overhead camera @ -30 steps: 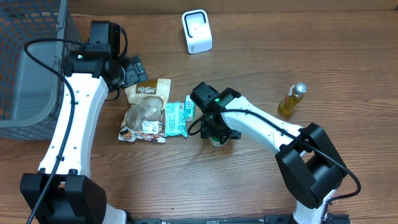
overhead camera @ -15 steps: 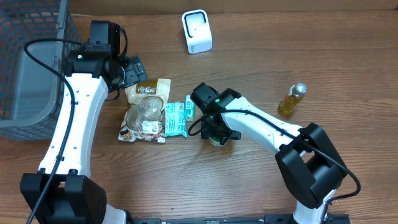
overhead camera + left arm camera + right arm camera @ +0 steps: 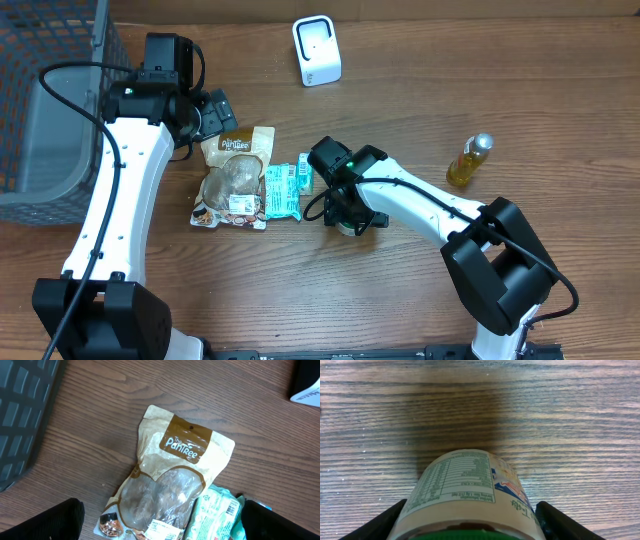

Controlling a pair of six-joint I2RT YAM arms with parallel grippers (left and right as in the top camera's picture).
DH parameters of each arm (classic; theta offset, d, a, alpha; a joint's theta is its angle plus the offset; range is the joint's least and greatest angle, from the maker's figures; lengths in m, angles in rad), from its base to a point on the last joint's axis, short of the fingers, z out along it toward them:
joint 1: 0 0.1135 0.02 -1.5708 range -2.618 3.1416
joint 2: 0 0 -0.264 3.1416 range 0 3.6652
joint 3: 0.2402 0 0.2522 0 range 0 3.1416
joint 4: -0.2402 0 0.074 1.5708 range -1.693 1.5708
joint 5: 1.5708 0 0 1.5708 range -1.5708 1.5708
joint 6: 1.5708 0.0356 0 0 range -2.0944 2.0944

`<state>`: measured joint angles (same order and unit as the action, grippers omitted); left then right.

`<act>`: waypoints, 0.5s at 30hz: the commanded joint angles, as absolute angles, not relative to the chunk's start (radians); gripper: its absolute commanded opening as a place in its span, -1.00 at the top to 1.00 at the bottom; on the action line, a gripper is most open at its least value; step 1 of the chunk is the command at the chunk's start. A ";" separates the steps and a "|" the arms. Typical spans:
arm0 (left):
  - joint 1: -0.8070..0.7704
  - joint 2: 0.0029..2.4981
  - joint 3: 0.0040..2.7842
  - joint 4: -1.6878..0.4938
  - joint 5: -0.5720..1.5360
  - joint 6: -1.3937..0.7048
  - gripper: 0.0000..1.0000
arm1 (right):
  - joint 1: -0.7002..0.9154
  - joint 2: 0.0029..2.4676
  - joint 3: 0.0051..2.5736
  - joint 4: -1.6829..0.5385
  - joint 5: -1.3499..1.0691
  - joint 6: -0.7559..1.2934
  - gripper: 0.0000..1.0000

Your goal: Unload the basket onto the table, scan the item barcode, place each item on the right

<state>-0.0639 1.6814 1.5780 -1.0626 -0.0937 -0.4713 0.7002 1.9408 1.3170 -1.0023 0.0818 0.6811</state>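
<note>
Overhead first: the right gripper (image 3: 347, 212) is part open round a small white-labelled jar with a green lid (image 3: 346, 228), over the brown wood-grain table (image 3: 300, 290). It's to the right of the brown-and-clear paper snack pouch (image 3: 235, 172), past a teal plastic packet (image 3: 283, 190) lying just beside that pouch. The left gripper (image 3: 205, 112) hangs by the pouch's top edge, spread wide, holding nothing. A white boxy scanner (image 3: 316, 50) stands up and right of the pouch, a grey mesh basket (image 3: 50, 110) is well left of it, and a yellow bottle with a silver cap (image 3: 468, 160) is far right. Left wrist cam: the pouch lies flat, "The Pantree" readable, with the packet touching its lower right. Right wrist cam: the jar's nutrition table faces up, with red-and-blue artwork to its right and dark fingers (image 3: 375, 522) on both sides. Can't tell if it's touching the wood.
</note>
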 commanded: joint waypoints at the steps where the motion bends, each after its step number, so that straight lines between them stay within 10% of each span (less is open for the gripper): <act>1: -0.066 1.676 1.590 -1.063 -0.100 -0.468 -0.99 | 0.700 1.943 1.336 -1.003 0.085 0.691 -0.50; 15: -0.066 1.676 1.590 -1.063 -0.100 -0.468 -0.99 | 0.700 1.943 1.336 -1.008 0.088 0.691 -0.61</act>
